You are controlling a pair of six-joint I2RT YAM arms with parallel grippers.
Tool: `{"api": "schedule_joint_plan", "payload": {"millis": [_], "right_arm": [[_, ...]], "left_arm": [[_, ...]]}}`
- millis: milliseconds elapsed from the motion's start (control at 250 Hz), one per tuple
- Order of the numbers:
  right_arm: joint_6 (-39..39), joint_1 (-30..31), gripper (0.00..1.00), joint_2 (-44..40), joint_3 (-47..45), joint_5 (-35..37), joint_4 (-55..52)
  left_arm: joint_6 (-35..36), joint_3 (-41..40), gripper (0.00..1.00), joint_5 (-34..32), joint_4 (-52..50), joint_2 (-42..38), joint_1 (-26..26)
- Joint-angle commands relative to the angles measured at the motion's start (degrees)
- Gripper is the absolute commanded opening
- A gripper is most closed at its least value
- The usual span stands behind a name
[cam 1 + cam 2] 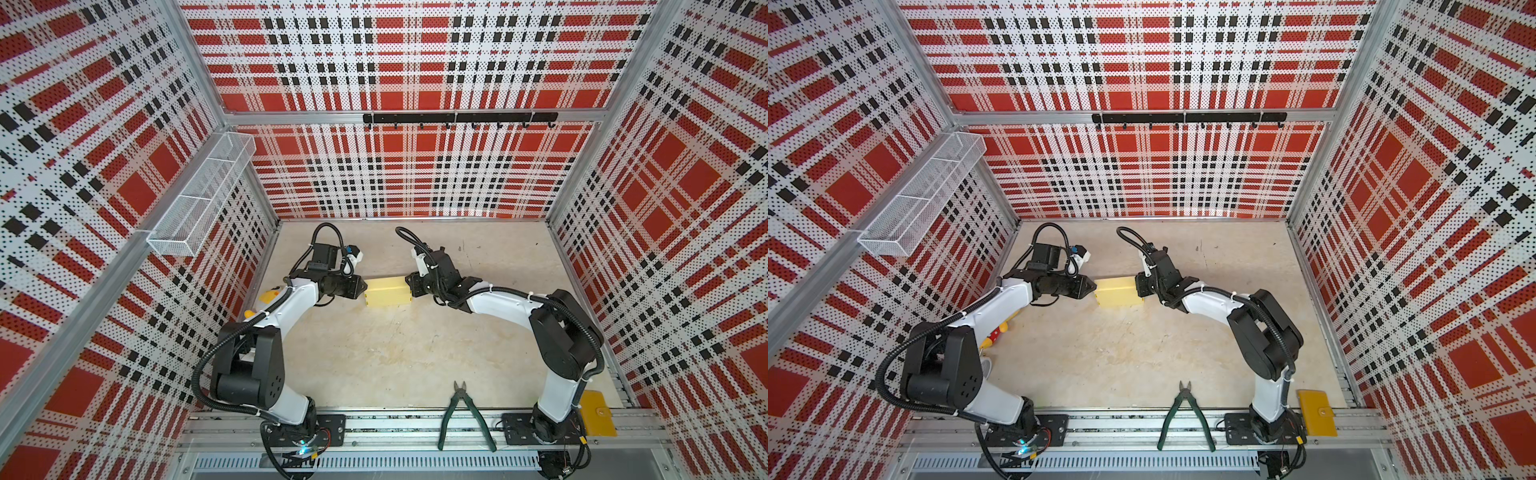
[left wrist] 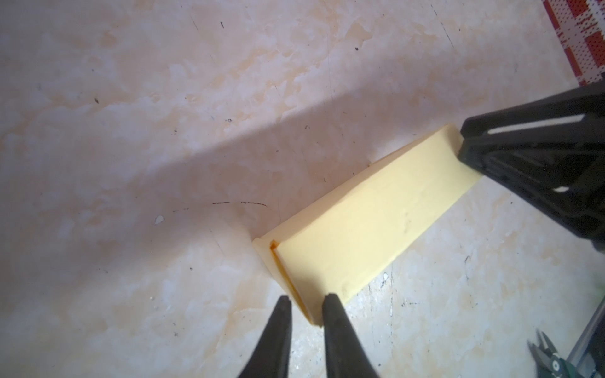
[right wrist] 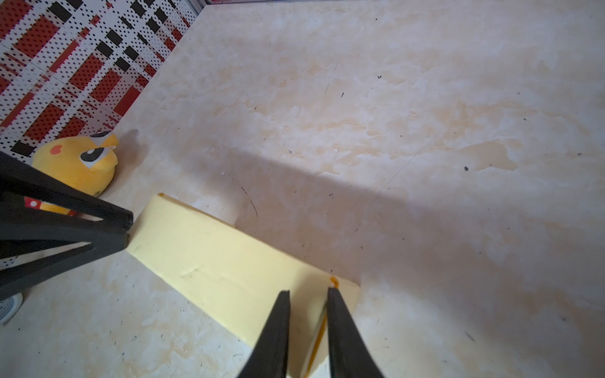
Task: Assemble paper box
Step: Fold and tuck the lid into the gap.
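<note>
The paper box (image 1: 386,293) (image 1: 1118,293) is a pale yellow, closed rectangular box held up off the table between both arms. My left gripper (image 1: 363,286) (image 1: 1094,286) is at its left end. In the left wrist view its jaws (image 2: 306,299) stand narrowly apart with the box's (image 2: 370,222) end corner pinched between them. My right gripper (image 1: 409,286) (image 1: 1137,286) is at the box's right end. In the right wrist view its jaws (image 3: 307,292) clamp the end edge of the box (image 3: 212,258), where an orange slit shows. Each wrist view shows the opposite gripper (image 2: 461,144) (image 3: 128,230) touching the far end.
A yellow plush toy (image 3: 78,163) (image 1: 268,297) lies by the left wall behind the left arm. Green-handled cutters (image 1: 463,415) (image 1: 1183,415) rest on the front rail. An orange-yellow flat tag (image 1: 596,413) sits by the right arm's base. A wire basket (image 1: 199,195) hangs on the left wall.
</note>
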Motion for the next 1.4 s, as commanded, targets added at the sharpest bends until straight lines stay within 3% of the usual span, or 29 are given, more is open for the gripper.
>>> {"api": "schedule_joint_plan", "payload": {"millis": [0, 292, 660, 1040, 1392], "right_arm": [[-0.84, -0.06, 0.23, 2.08, -2.26, 0.13, -8.79], [-2.48, -0.26, 0.25, -1.70, 1.20, -0.74, -12.65], [-1.95, -0.44, 0.25, -3.68, 0.64, -2.24, -13.90], [-0.19, -1.74, 0.29, -5.11, -0.68, -9.02, -12.57], [-0.59, -1.80, 0.22, -3.18, -2.65, -9.27, -12.94]], "left_arm": [[1.50, 0.00, 0.18, -3.34, -1.73, 1.67, -0.46], [2.01, -0.36, 0.10, -3.97, -1.78, 2.24, -1.39], [2.01, -0.98, 0.10, -4.23, -1.23, 1.65, -2.05], [2.32, -1.12, 0.10, -4.08, -1.18, 0.79, -2.32], [2.50, -0.75, 0.10, -4.41, -1.27, 1.18, -2.78]]}}
